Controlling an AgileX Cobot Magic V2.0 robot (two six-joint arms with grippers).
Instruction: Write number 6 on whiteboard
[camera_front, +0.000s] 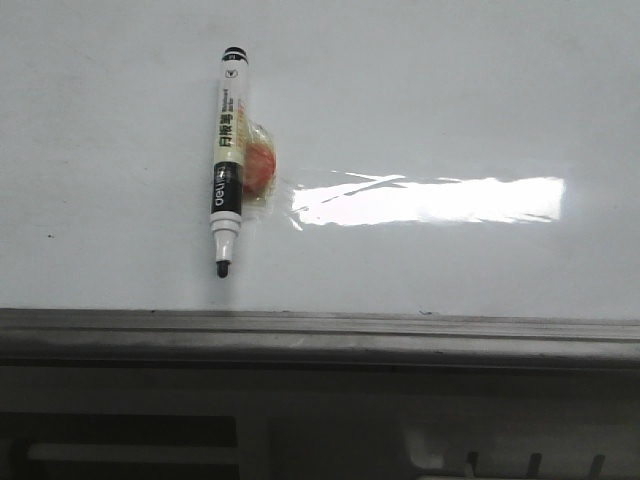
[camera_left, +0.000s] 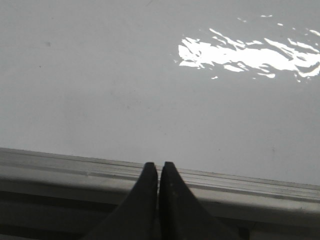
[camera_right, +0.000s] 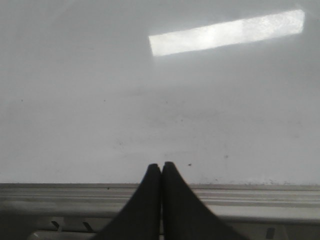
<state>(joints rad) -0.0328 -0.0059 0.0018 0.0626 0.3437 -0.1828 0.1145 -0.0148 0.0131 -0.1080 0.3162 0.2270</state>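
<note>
The whiteboard (camera_front: 450, 100) fills the front view, glossy white with a bright glare and a grey edge rail (camera_front: 320, 335) along its near side. No number 6 shows on it. An uncapped black marker (camera_front: 228, 160) with a white and black barrel lies on the board at the left, tip toward the rail. Neither gripper shows in the front view. My left gripper (camera_left: 158, 166) is shut and empty over the rail, the whiteboard (camera_left: 125, 90) beyond it. My right gripper (camera_right: 160, 166) is shut and empty at the rail, the whiteboard (camera_right: 150, 100) beyond it.
A small orange-red thing in clear wrapping (camera_front: 260, 167) lies against the marker's right side. Small dark specks dot the board near the right gripper (camera_right: 190, 163). A grey slotted frame (camera_front: 470, 440) runs below the rail.
</note>
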